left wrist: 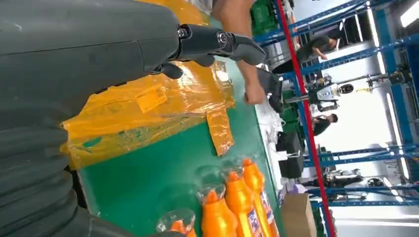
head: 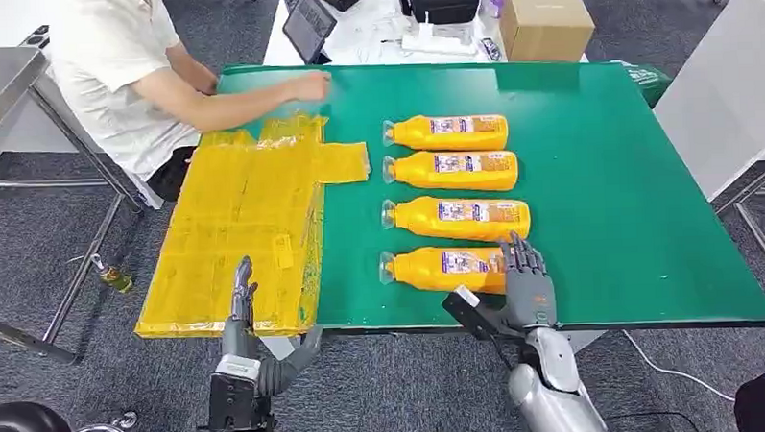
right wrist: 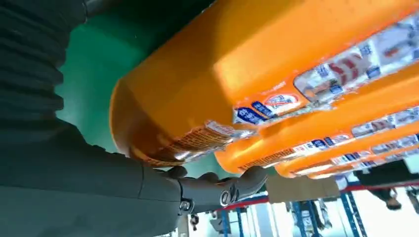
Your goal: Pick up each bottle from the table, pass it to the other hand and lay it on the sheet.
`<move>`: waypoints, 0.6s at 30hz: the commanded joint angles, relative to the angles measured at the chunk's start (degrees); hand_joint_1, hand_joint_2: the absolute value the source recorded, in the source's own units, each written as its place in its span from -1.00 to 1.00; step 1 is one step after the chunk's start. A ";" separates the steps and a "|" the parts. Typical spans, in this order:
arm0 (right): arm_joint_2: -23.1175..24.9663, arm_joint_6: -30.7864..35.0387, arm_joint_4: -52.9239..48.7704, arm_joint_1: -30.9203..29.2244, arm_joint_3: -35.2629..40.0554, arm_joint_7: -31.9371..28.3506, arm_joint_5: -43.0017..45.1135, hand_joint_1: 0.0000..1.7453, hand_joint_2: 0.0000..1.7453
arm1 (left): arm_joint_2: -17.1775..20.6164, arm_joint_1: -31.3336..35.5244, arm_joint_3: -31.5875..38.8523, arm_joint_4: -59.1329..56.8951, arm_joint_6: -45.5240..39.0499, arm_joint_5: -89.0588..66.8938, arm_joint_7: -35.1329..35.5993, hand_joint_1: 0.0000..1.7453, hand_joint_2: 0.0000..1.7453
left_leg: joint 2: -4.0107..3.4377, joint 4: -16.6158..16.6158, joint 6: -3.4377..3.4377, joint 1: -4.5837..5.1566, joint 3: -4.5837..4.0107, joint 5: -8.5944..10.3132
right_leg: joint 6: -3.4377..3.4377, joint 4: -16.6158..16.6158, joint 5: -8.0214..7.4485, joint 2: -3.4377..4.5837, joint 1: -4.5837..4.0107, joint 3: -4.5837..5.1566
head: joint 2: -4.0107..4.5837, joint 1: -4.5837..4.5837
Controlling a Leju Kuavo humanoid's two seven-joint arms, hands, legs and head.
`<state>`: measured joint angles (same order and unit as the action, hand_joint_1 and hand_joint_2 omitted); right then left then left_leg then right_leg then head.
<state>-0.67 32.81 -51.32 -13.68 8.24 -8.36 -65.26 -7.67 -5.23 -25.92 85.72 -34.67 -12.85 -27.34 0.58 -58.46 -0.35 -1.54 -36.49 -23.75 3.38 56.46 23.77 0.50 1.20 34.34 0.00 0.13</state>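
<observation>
right hand at the base of the nearest bottle

right hand (head: pixel 527 278), closest to the camera, rests its spread fingers (right wrist: pixel 232 185) over the base end of the nearest bottle (head: pixel 446 269), not clenched round it. green table (head: pixel 598 170) carries four bottles lying crosswise, caps toward the yellow sheet (head: pixel 244 221). left hand (head: pixel 242 288) hovers over the sheet's near edge, released and holding nothing, well apart from the bottles.

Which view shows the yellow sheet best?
The head view: the whole yellow sheet lies flat on the green table's left part, a person's hand at its far edge. The left wrist view shows part of it behind the left hand.
</observation>
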 commanded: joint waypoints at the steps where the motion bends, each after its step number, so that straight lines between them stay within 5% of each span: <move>1: -4.81 -2.49 2.92 -3.95 7.50 3.84 -1.90 -1.00 1.00 | 0.46 -0.04 0.00 0.76 0.77 -0.60 1.52 -1.00 1.00 | -0.10 0.03 0.13 0.04 0.25 -0.09 | -0.13 -0.05 0.06 0.00 -0.01 -0.24 | 0.00 0.00; 10: -4.86 -6.17 8.74 -6.83 8.86 4.24 -1.24 -1.00 1.00 | 0.06 0.62 0.14 -0.01 2.55 1.64 2.26 -1.00 1.00 | -0.06 0.05 0.09 0.02 0.27 -0.03 | -0.10 -0.06 0.01 0.00 -0.02 -0.25 | 0.00 0.00; 11: -5.25 -6.82 9.15 -7.03 9.42 4.69 -1.79 -0.58 1.00 | -0.02 0.58 0.30 0.16 2.41 1.65 2.26 -1.00 1.00 | -0.08 0.08 0.12 0.04 0.38 -0.06 | -0.13 -0.08 0.04 -0.01 -0.01 -0.35 | 0.00 0.00; 12: -5.47 -7.49 9.31 -7.14 9.76 4.77 -1.79 0.64 1.00 | -0.09 0.57 0.36 0.25 2.40 1.68 2.31 -1.00 1.00 | -0.09 0.10 0.14 0.05 0.47 -0.08 | -0.16 -0.09 0.07 -0.02 -0.01 -0.43 | 0.00 0.00; 16: -5.72 -8.16 9.28 -7.09 9.81 5.09 -1.46 0.64 1.00 | -0.13 0.51 0.36 0.43 2.44 1.72 2.41 -1.00 1.00 | -0.04 0.06 0.16 0.03 0.46 -0.07 | -0.15 -0.10 0.06 -0.08 -0.03 -0.45 | 0.00 0.00; 17: -5.80 -8.41 9.30 -7.11 9.95 5.12 -1.49 0.94 1.00 | -0.17 0.42 0.33 0.44 2.45 1.73 2.42 -1.00 1.00 | -0.03 0.03 0.09 0.01 0.28 -0.01 | -0.07 -0.06 0.00 -0.04 -0.02 -0.26 | 0.00 0.00; 18: -6.02 -9.41 9.30 -7.19 10.16 5.12 -1.11 1.00 1.00 | -0.16 0.46 0.40 0.52 2.70 2.08 2.58 -1.00 1.00 | -0.04 0.08 0.17 0.04 0.49 -0.07 | -0.16 -0.10 0.06 -0.08 -0.02 -0.48 | 0.00 0.00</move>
<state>-5.33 25.59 -47.71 -18.95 15.21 -3.65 -66.88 -7.76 -5.68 -25.83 86.97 -32.39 -11.45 -25.40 0.56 -58.46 -0.33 -1.54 -36.32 -23.73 3.39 56.45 23.75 0.50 1.20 34.20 0.00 0.13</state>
